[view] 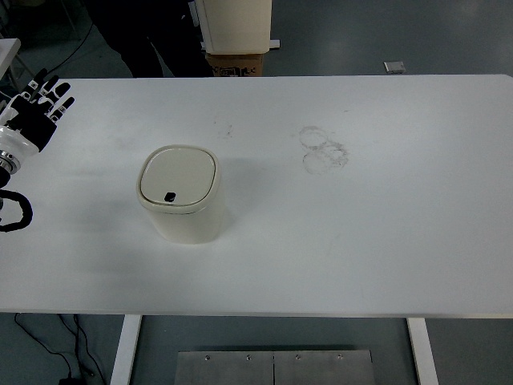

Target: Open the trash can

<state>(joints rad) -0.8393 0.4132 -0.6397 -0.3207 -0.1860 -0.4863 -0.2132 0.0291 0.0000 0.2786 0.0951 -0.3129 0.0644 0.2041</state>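
A small cream trash can [181,194] stands upright on the white table [361,241], left of centre. Its lid is closed flat, with a small dark push button [170,196] near the lid's front edge. My left hand [42,106] hovers at the table's far left edge, well to the upper left of the can, its black and white fingers spread and holding nothing. No right arm shows.
Faint ring-shaped stains [323,148] mark the table right of centre. A cream bin on a cardboard box [236,40] stands on the floor beyond the far edge. A black cable loop [14,212] lies at the left edge.
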